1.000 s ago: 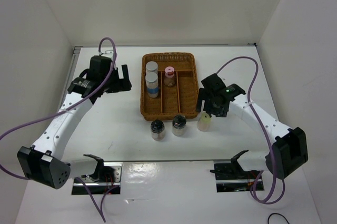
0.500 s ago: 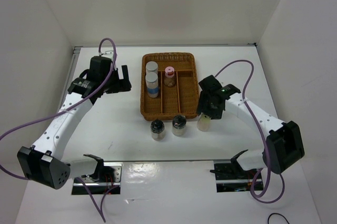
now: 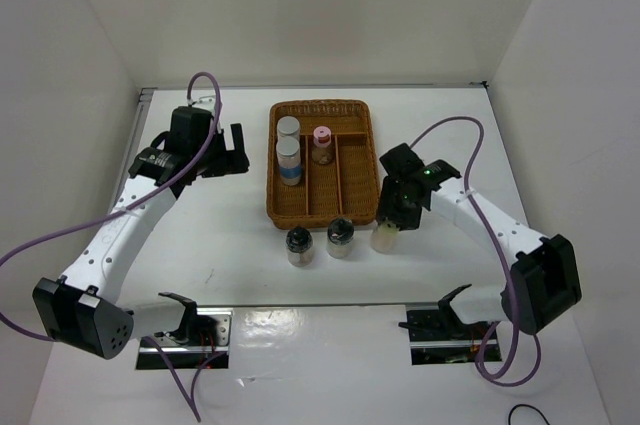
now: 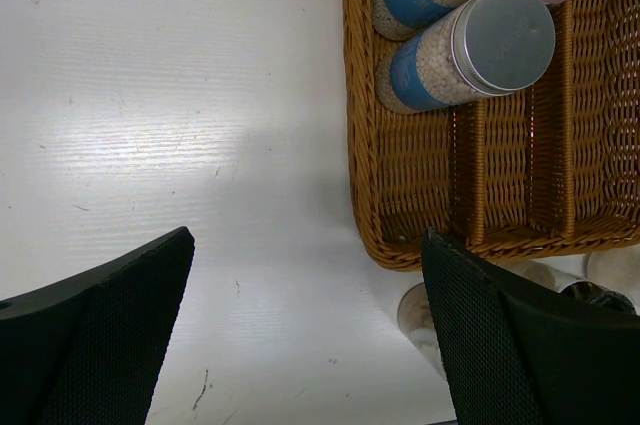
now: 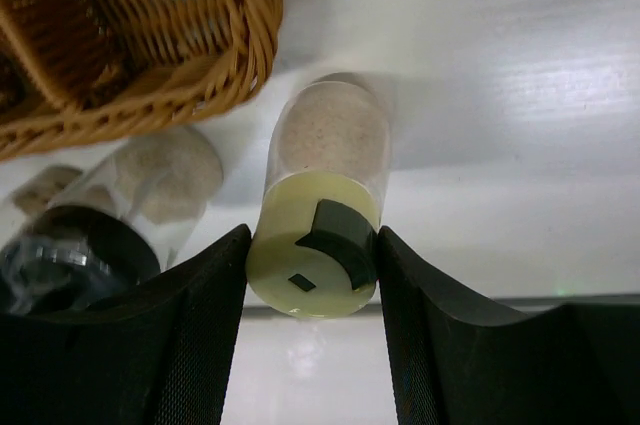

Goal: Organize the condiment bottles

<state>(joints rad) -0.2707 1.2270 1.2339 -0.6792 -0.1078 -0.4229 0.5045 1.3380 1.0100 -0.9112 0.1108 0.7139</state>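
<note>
Your right gripper (image 5: 312,280) is clamped on the cap of the yellow-capped bottle (image 5: 330,140), which stands on the table (image 3: 220,235) just off the tray's (image 3: 290,215) near right corner, beside 2 black-capped bottles (image 3: 299,245) (image 3: 340,238). Your left gripper (image 4: 305,275) hangs wide open left of the tray.

White arms (image 3: 120,233), black joints (image 3: 78,315), purple cables (image 3: 204,74)

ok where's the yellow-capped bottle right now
Top view: the yellow-capped bottle stands right of centre, just off the near right corner of the wicker tray, beside a black-capped bottle, its cap between the fingers of the right gripper.
</note>
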